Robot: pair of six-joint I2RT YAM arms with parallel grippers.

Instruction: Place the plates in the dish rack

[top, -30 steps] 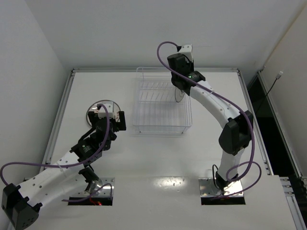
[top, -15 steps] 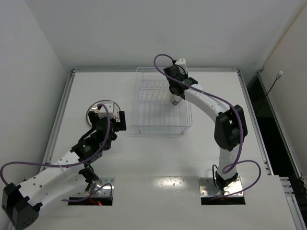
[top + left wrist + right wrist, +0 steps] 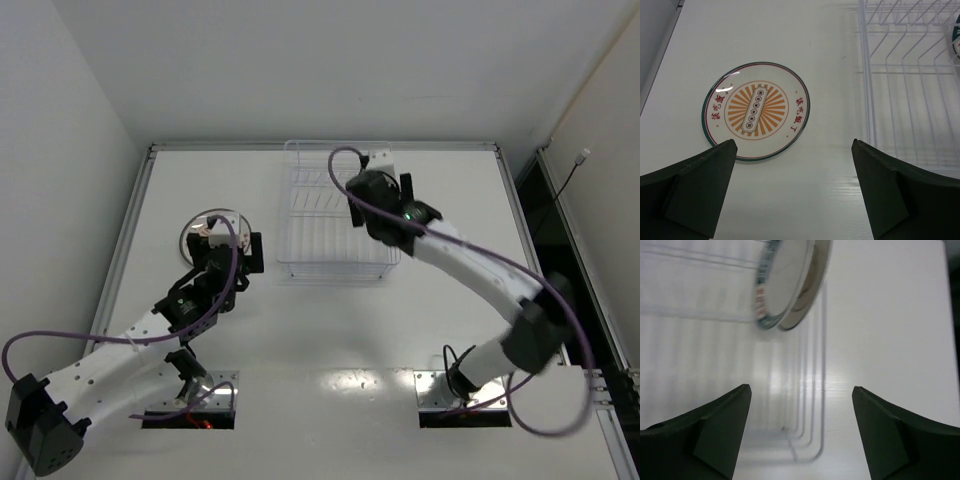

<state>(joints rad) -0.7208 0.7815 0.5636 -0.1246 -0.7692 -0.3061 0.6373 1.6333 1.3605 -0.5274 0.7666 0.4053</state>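
The plate with the orange sunburst centre (image 3: 756, 110) lies flat on the table, left of the dish rack (image 3: 910, 75). My left gripper (image 3: 794, 145) hovers open just short of it, nothing between its fingers; from above this gripper (image 3: 228, 245) partly covers the plate (image 3: 200, 222). Two plates stand on edge in the rack: one with a teal lettered rim (image 3: 777, 285) and a greyish one (image 3: 812, 285) behind it. My right gripper (image 3: 801, 388) is open and holds nothing, above the rack's right side (image 3: 372, 200), a short way back from them.
The white wire rack (image 3: 320, 235) sits at the table's far middle, its rounded corner wires (image 3: 812, 450) below my right fingers. A raised rim (image 3: 150, 150) borders the table. The rim of a plate in the rack (image 3: 956, 40) shows at the left wrist view's edge.
My right gripper opened and let go of the plate it held in the rack, then drew back toward the near side. The left arm has barely moved.
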